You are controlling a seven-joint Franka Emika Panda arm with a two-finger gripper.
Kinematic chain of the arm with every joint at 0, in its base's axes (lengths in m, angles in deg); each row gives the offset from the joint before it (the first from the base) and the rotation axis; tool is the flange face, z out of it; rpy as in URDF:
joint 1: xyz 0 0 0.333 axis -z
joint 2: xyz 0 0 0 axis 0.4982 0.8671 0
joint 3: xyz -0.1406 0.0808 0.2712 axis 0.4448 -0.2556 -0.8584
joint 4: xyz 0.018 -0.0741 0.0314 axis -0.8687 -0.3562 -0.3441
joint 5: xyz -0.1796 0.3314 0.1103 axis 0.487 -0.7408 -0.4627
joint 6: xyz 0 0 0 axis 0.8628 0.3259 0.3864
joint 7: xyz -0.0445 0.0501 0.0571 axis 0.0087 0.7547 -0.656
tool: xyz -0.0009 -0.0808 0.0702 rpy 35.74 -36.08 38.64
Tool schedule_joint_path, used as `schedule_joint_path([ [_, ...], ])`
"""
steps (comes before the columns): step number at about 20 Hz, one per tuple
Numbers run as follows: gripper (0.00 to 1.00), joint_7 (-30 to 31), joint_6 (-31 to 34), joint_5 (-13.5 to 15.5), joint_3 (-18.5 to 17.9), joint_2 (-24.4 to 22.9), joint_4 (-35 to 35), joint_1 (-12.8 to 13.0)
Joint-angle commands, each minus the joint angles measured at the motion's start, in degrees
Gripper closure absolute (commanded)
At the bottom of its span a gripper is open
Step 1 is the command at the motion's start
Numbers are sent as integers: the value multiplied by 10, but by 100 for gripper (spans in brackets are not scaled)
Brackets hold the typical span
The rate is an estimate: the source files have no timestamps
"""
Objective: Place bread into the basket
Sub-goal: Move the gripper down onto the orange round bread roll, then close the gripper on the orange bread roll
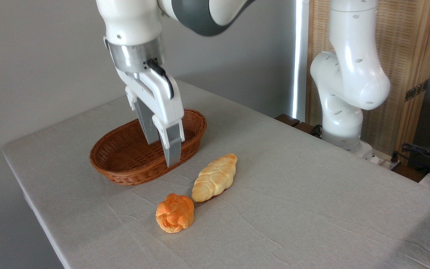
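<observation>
Grey wall behind, and a pale cloth-covered desk point(293, 209) fills the scene. Taking the basket point(125, 164) as our marker: it sits at the left of the spread, an oval of brown wicker with low sides, nothing inside it. Right in front of its near-right rim, from this camera, hangs the tool point(161, 151), pointing down off the white arm, nothing between its two fingers. They stand a modest gap apart, one metal finger point(173, 144) showing plainly in front and the other behind it; from this angle I cannot tell how wide that gap really is. The tips are clear of the cloth, and whether they hang over the basket or just outside it is hard to judge.

Moving right of the basket and toward the camera, there's the bread point(174, 213), a small round orange bun with a knotted top, lying on the cloth, apart from the basket. Just up and right of it, touching or nearly so, lies the pale golden braided loaf point(215, 177), angled away. Well to the right of the basket stands the arm's white base point(343, 112), with a wooden slatted screen point(405, 56) behind.
</observation>
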Motion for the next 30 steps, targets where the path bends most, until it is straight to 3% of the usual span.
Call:
schedule_joint_path([
  [1, 0, -2, -87, -21, -3, -28, -82, 1],
  [8, 0, -5, -188, -42, -4, -22, -152, 3],
  [16, 0, -8, -217, -43, -5, 22, -154, -3],
  [24, 0, -10, -219, -44, -5, 31, -154, -3],
  [26, 6, -9, -219, -71, -3, 33, -155, -2],
  [30, 5, -7, -219, -73, -3, 41, -155, 3],
])
